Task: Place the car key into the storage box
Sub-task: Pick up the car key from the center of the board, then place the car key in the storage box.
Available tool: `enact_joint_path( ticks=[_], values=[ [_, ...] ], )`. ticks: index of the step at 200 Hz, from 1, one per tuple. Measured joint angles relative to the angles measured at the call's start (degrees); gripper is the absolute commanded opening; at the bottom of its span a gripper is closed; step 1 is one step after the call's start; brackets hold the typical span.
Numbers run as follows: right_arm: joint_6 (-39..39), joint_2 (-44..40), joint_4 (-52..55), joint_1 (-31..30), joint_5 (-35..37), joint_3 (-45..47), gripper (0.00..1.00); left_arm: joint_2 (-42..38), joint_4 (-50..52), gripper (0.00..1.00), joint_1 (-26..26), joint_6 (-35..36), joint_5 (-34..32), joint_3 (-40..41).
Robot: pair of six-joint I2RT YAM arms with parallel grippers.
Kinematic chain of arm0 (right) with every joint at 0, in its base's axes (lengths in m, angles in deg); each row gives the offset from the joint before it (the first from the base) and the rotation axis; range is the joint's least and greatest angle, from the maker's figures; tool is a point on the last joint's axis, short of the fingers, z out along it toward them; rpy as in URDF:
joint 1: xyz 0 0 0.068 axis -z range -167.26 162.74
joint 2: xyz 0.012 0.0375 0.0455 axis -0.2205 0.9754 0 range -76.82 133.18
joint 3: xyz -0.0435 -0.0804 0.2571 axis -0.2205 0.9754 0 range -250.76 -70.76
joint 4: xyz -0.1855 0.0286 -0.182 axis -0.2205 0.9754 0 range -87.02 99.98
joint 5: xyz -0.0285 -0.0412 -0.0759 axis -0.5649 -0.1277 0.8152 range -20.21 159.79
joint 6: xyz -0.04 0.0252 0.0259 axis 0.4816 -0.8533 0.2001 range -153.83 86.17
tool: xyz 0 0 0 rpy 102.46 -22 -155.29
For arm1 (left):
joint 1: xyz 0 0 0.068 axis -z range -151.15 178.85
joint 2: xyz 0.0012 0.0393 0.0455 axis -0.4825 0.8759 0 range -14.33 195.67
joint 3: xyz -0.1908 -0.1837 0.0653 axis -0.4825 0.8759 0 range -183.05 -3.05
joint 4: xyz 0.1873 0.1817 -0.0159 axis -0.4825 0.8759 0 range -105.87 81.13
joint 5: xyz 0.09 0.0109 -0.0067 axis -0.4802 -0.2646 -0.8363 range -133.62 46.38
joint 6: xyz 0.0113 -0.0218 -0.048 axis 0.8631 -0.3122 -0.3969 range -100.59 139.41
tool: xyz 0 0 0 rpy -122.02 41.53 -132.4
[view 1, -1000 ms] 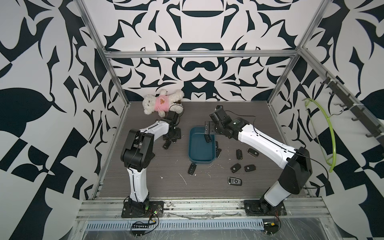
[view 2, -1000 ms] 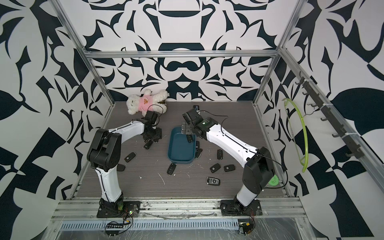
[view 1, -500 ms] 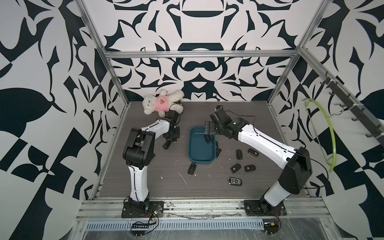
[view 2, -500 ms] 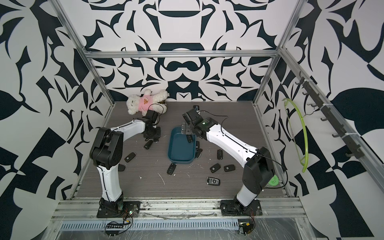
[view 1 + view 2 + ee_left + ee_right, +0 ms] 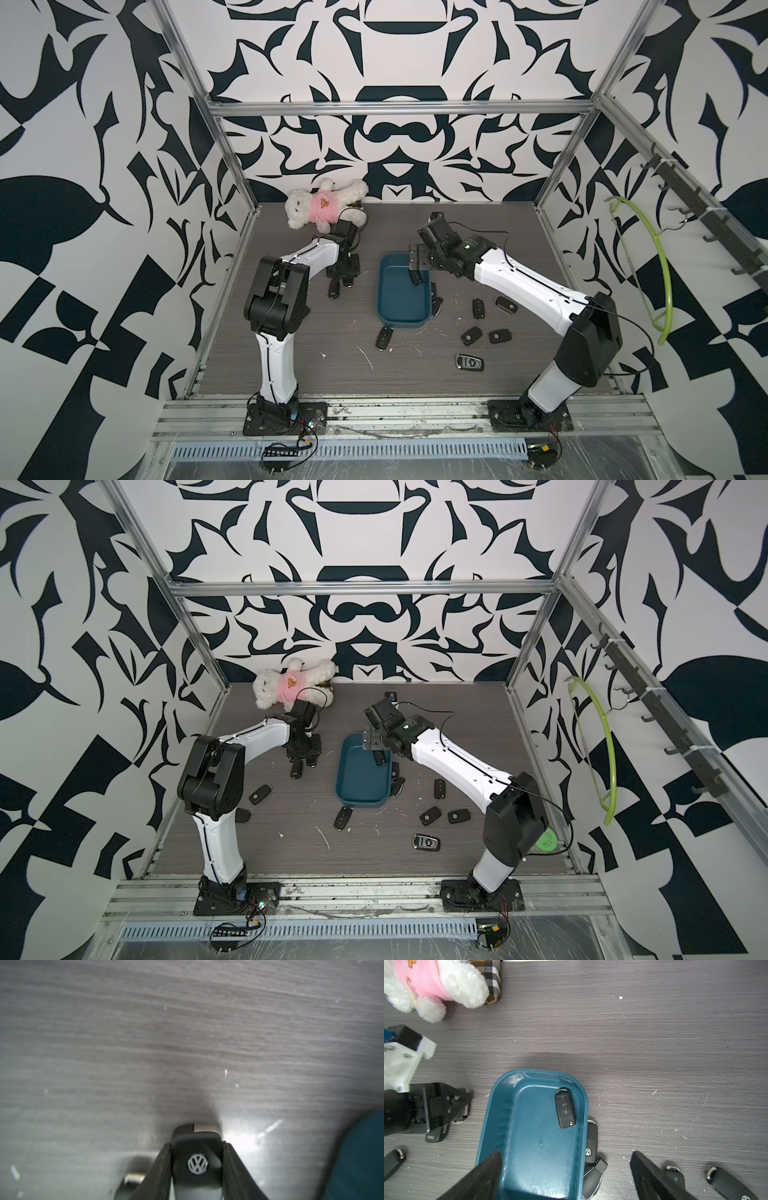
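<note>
My left gripper (image 5: 196, 1145) is shut on a black car key (image 5: 197, 1161) with a VW badge, pinched between both fingers. It stays low over the grey table, left of the storage box (image 5: 401, 301). In both top views the left gripper (image 5: 345, 272) (image 5: 305, 750) points down beside another loose key (image 5: 333, 289). The storage box (image 5: 537, 1147) is a teal tub, and one black key (image 5: 565, 1110) lies inside it near the far right corner. My right gripper (image 5: 565, 1152) hangs open over the box with nothing between its fingers.
A white plush bear (image 5: 322, 203) in a pink shirt lies at the back left. Several loose keys lie right of the box (image 5: 478, 308) and in front of it (image 5: 384, 337). Two keys (image 5: 591, 1142) rest against the box's right wall. A green hanger (image 5: 648, 266) hangs on the right wall.
My left gripper has closed on the VW key over the last second, and its elbow has shifted a little. The right arm has stayed still and open.
</note>
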Motion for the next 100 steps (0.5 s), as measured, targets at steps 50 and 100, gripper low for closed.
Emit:
enact_joint_path(
  ticks=[50, 100],
  values=[
    [-0.2, -1.1, -0.9, 0.1, -0.2, 4.9, 0.99, -8.0, 3.5, 0.35, 3.5, -4.8, 0.5, 0.3],
    [-0.7, -8.3, -1.7, 0.9, 0.1, 9.7, 0.99, -9.9, 6.1, 0.36, 10.8, -10.8, 0.6, -3.0]
  ],
)
